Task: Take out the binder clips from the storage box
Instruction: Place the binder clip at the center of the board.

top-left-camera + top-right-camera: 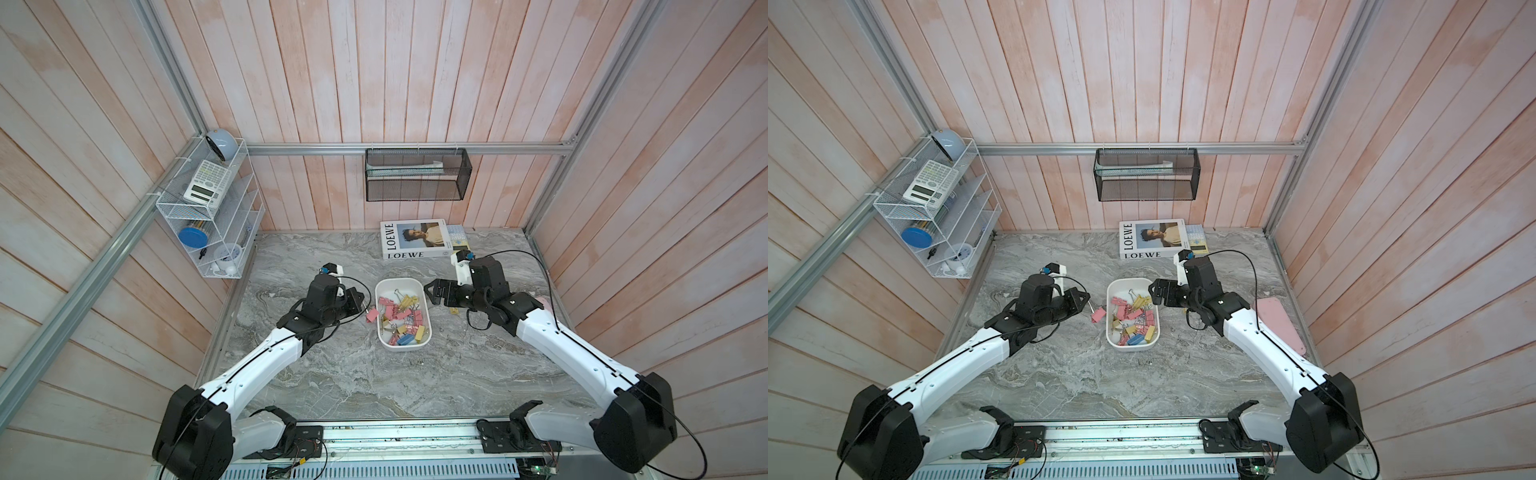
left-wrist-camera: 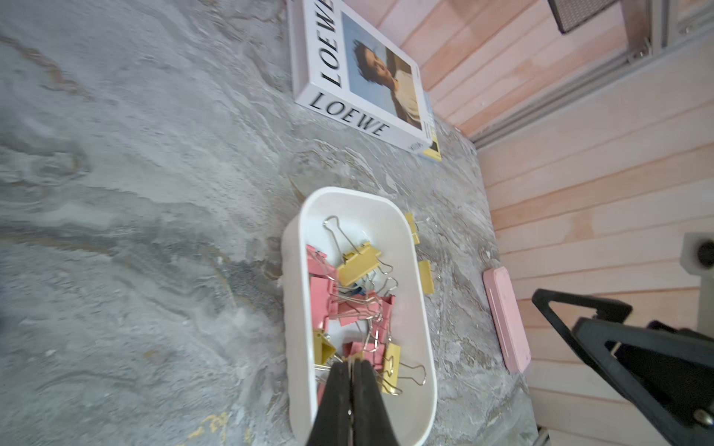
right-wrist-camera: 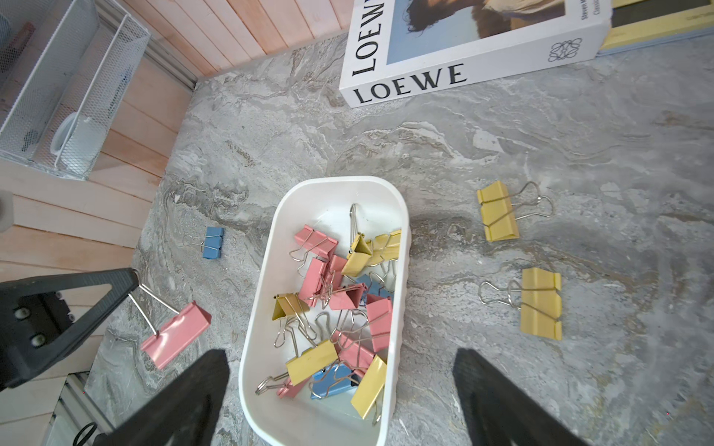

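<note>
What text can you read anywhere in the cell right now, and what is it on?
"LOEWE": front cover of the white book, along one edge.
"LOEWE": that book's spine, beside an interlaced emblem.
Small print by the emblem: cut off, unreadable.
Calculator keys and display: too small.
Booklet next to the book: too blurred.

One storage box (image 3: 340,181) (four binder clips (image 3: 498,216) outside)

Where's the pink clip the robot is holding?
In the right wrist view, the pink clip is outside the storage box, on the robot's left of it, held by its wire handle in the left gripper.
</note>
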You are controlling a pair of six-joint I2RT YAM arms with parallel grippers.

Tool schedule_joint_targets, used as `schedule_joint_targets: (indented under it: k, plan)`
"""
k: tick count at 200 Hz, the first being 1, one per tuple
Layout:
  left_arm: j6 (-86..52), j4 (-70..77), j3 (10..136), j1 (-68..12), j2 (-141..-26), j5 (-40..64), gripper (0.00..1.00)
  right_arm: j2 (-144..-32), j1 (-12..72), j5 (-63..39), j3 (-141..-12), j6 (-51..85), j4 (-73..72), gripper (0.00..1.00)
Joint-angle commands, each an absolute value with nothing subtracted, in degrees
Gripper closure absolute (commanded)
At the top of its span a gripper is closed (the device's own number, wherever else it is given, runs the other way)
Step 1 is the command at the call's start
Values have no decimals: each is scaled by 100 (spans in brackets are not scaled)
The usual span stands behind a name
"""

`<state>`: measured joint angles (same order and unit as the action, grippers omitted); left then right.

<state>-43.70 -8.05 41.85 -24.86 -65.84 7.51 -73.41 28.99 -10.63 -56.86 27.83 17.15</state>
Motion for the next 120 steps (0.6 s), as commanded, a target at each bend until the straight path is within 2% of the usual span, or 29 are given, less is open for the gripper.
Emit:
schedule_joint_targets:
  k: [1, 41, 85, 120]
  plan:
    - [-4778, -778, 3587, -2162, -5937, -50, 100, -7565, 3085, -1182, -5994, 2622, 1599, 2]
    - [-5159, -519, 2441, -1665, -5090, -823, 100, -7891, 3349, -1187, -6237, 2550, 1645, 2]
    - [-5357, 604, 1587, -1469, -5265, -1181, 100, -8207, 3576, -1068, -6489, 2450, 1913, 2]
    - [-5346, 876, 1307, -1400, -5275, -1213, 99, -8499, 3835, -903, -6592, 2251, 2151, 2]
